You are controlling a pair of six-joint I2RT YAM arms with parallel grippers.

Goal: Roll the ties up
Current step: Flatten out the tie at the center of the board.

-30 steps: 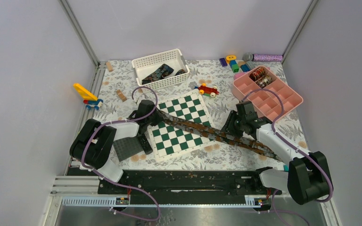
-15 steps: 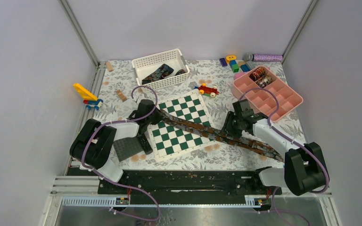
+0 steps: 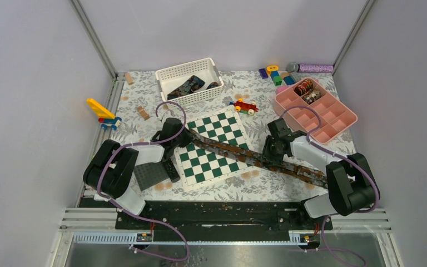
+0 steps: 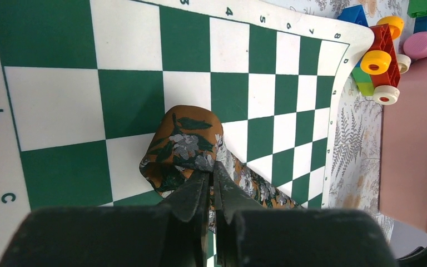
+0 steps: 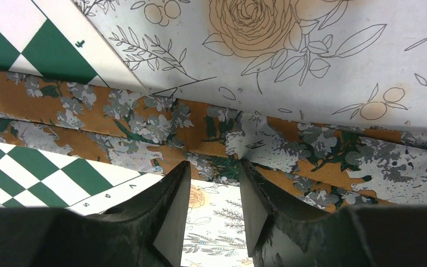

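A long brown-rust floral tie (image 3: 239,153) lies stretched diagonally across the green-and-white chessboard (image 3: 214,129) and onto the flowered table at the right. My left gripper (image 3: 179,134) is shut on the tie's folded near end (image 4: 186,139); its jaws (image 4: 212,173) are pinched together over the fabric. My right gripper (image 3: 270,152) is open. Its fingertips (image 5: 184,168) rest on the edge of the tie (image 5: 289,133) just off the board's corner, and nothing is between them. Two coiled ties (image 3: 306,89) sit in the pink tray (image 3: 333,119).
A white basket (image 3: 167,75) at the back holds dark ties (image 3: 188,85). A toy car (image 3: 246,105) stands behind the board. A yellow toy (image 3: 103,113) and wooden blocks lie at the left. A grey plate (image 3: 150,175) lies near the left arm. Coloured blocks (image 3: 278,75) are at the back right.
My right arm has swung its elbow inward, and its gripper has turned a little and lowered to the tie. The left gripper and the tie's near end have stayed put.
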